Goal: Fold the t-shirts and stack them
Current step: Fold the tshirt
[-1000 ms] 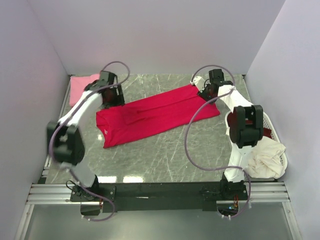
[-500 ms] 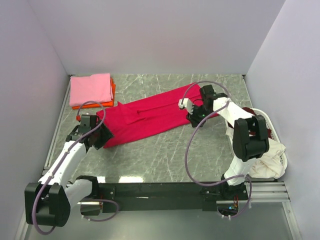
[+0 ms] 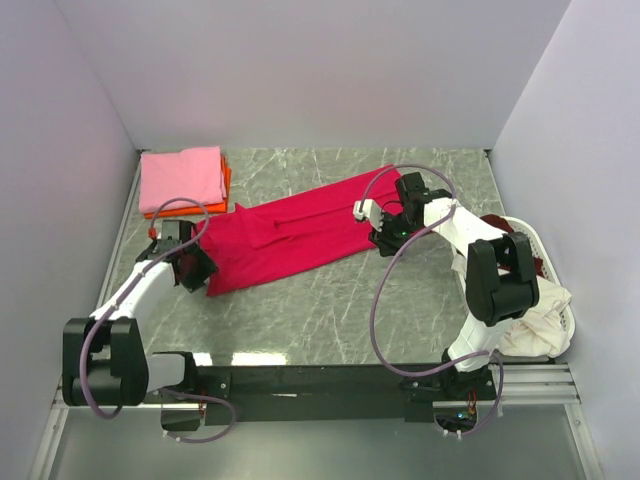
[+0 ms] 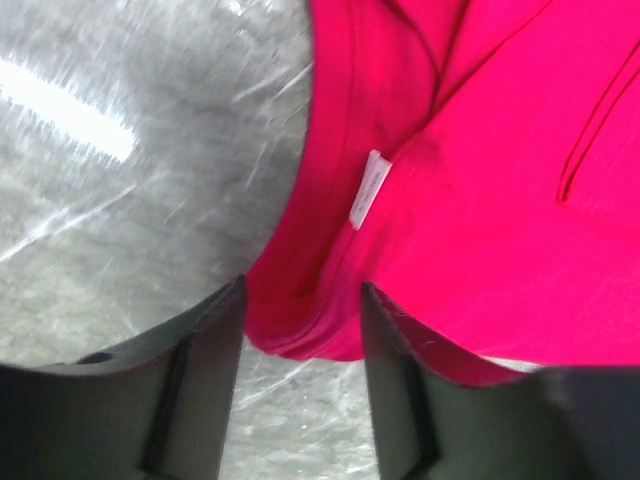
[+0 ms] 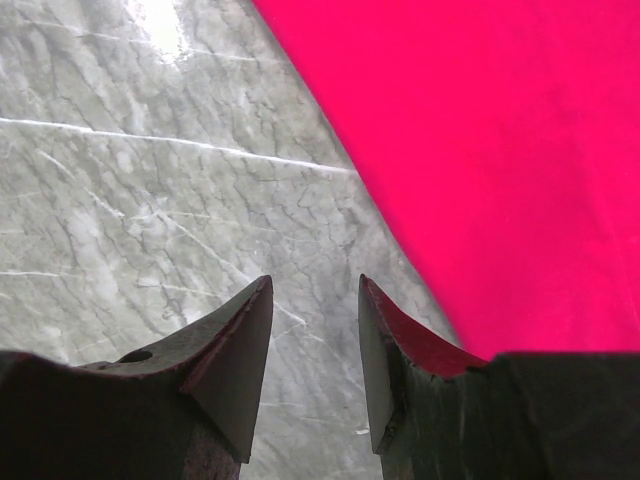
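A crimson t-shirt (image 3: pixel 300 230) lies across the marble table as a long strip folded lengthwise. My left gripper (image 3: pixel 194 268) is at its near-left end. In the left wrist view the left gripper (image 4: pixel 300 300) is open. The shirt's (image 4: pixel 480 200) rounded neck-end edge sits between the fingers, with a white label (image 4: pixel 366 188) just beyond. My right gripper (image 3: pixel 385 238) is at the strip's right end. The right wrist view shows the right gripper (image 5: pixel 315 295) open over bare marble, with the shirt's edge (image 5: pixel 480 150) just to its right.
A folded pink shirt (image 3: pixel 180 178) lies on an orange one (image 3: pixel 190 209) at the back left corner. A white basket (image 3: pixel 530 232) at the right edge holds a cream shirt (image 3: pixel 530 320) and a maroon one (image 3: pixel 497 222). Walls close in the left, back and right sides.
The left arm swung from beside the pink stack to the shirt's near-left end, its jaws narrowing. The right gripper came from the shirt's far right corner to its near right edge.
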